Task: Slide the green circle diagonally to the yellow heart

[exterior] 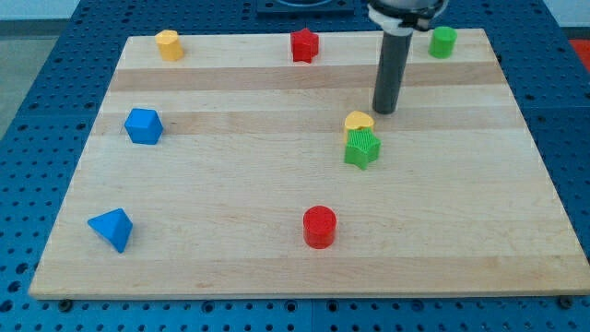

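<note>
- The wooden surface (277, 267) fills most of the view, with a blue pegboard (37, 55) around it.
- The dark rod (392, 69) comes down from the view's top; there is no gripper on it, so nothing is held.
- My tip (384, 112) rests on the surface just above and to the right of the yellow heart (359, 121), near it; whether they touch cannot be told.
- The green star-like block (362, 148) sits touching the heart's lower edge.
- The green circle (442, 41) stands at the top right, well apart from the heart.
- Red cylinder (320, 227) sits at bottom centre, red block (304, 44) at top centre.
- Blue blocks (143, 125) and (112, 228) lie at the left; a yellow block (168, 44) at top left.
</note>
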You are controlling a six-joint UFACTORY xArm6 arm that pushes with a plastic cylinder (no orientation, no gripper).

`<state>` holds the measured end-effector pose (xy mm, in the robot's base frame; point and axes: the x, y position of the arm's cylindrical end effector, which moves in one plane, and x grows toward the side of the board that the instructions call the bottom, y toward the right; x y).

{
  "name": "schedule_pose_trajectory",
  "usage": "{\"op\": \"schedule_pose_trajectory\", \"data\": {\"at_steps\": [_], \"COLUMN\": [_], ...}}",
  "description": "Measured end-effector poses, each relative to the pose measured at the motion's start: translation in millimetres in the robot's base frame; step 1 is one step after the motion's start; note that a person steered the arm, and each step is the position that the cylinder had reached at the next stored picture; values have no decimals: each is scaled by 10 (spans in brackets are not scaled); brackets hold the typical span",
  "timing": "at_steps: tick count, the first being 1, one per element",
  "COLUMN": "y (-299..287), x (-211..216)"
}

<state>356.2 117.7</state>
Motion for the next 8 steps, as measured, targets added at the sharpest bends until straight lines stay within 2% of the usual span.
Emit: {"op": "schedule_pose_trajectory", "data": {"at_steps": [2, 3, 5, 6, 8], "y": [1090, 1342, 1360, 1242, 642], "x": [-341, -640, -1273, -1365, -1412]}}
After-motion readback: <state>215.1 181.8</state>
